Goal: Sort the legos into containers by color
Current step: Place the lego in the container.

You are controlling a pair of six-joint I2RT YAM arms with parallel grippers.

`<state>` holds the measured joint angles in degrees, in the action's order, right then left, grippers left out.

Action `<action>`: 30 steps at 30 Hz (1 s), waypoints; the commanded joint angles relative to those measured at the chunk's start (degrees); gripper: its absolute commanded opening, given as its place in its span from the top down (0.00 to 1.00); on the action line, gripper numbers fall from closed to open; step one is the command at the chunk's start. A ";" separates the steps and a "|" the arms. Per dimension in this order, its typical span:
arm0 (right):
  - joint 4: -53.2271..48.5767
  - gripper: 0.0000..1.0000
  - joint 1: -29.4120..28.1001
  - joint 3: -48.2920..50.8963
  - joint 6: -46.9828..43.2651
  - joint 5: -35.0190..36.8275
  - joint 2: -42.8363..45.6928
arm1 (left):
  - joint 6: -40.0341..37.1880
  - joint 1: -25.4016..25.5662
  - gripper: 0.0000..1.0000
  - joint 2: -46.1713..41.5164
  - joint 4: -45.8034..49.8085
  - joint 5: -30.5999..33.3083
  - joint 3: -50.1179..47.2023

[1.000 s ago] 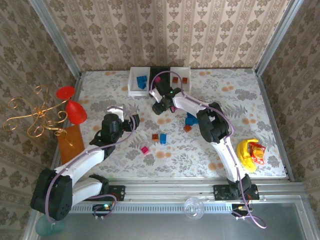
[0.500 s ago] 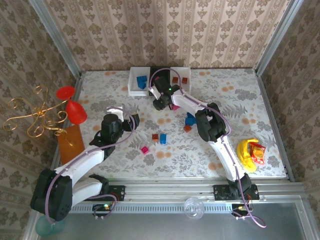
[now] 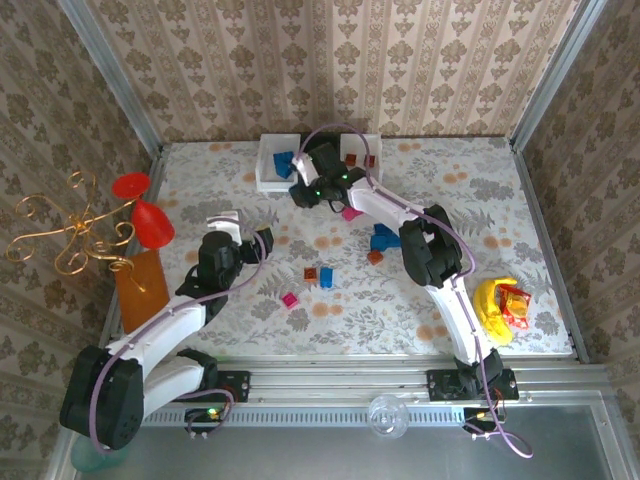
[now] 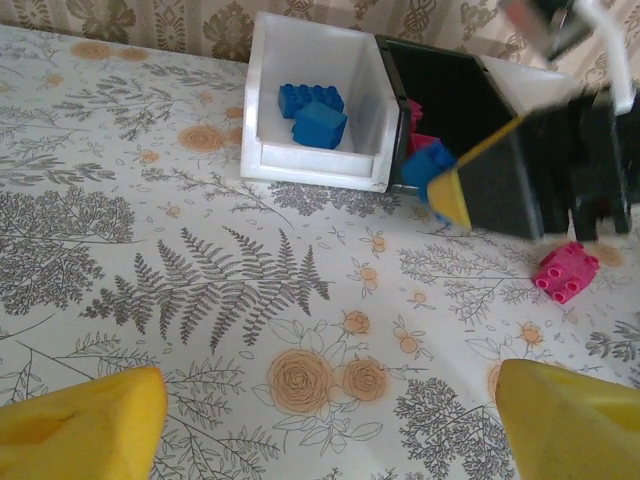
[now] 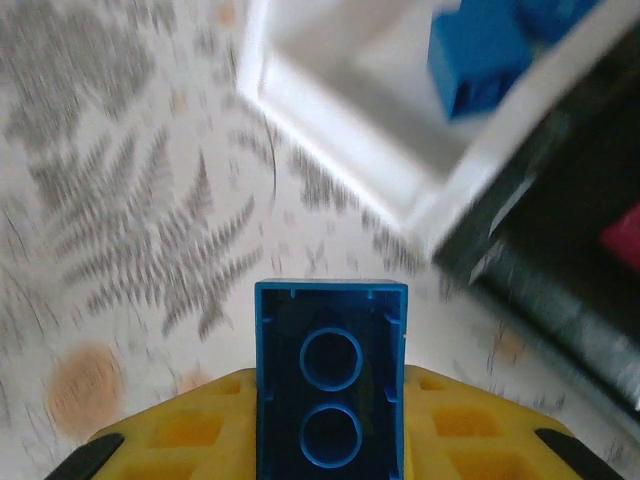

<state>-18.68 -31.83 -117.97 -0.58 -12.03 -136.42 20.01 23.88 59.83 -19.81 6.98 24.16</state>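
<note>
The right tool point(image 5: 330, 425) is clenching a blue brick point(image 5: 330, 370) and hanging beside the bins at the 12 o'clock edge of the table point(image 3: 470, 200), the brick sitting near the corner where the left bin point(image 4: 310, 165) is meeting the black bin point(image 4: 450, 95). Sorting is looking partly done. The left bin is holding two blue bricks point(image 4: 318, 112), the black bin is showing pink bricks point(image 4: 420, 142), and the right bin point(image 3: 377, 145) is carrying orange bricks point(image 3: 352, 159). More work is waiting on the table. A pink brick point(image 3: 350, 212) is lying at 5 o'clock of the black bin. A second blue brick point(image 3: 383, 238) and an orange brick point(image 3: 374, 257) are sitting close together at 3 o'clock of the table's centre. An orange-and-blue pair point(image 3: 318, 275) is resting at 7 o'clock of the centre, with a second pink brick point(image 3: 290, 299) at 7 o'clock of that pair. The left tool point(image 3: 228, 222) is hovering over the table's 9 o'clock side, its jaws spread wide with nothing between them. By this reckoning the held brick is heading for the left bin, toward 11 o'clock of the right tool, and six loose pieces are awaiting pickup, two for each colour's bin.
</note>
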 commanded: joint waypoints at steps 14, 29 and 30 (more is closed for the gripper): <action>14.05 0.66 -0.07 -36.17 14.60 7.55 -24.04 | 0.20 -0.76 0.14 -0.07 -6.49 -1.51 -2.72; 11.59 0.30 0.90 -23.77 12.95 -4.51 -11.05 | 0.60 -0.77 0.14 1.07 -7.38 -4.13 -2.37; 12.65 0.30 0.81 -18.67 12.30 -4.67 -7.63 | 0.40 -0.76 0.14 1.16 -7.73 -4.58 -2.42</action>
<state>-6.35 -31.31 -143.35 13.26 -12.80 -153.88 20.12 23.49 60.49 -25.19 4.21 21.71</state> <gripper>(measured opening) 0.704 0.860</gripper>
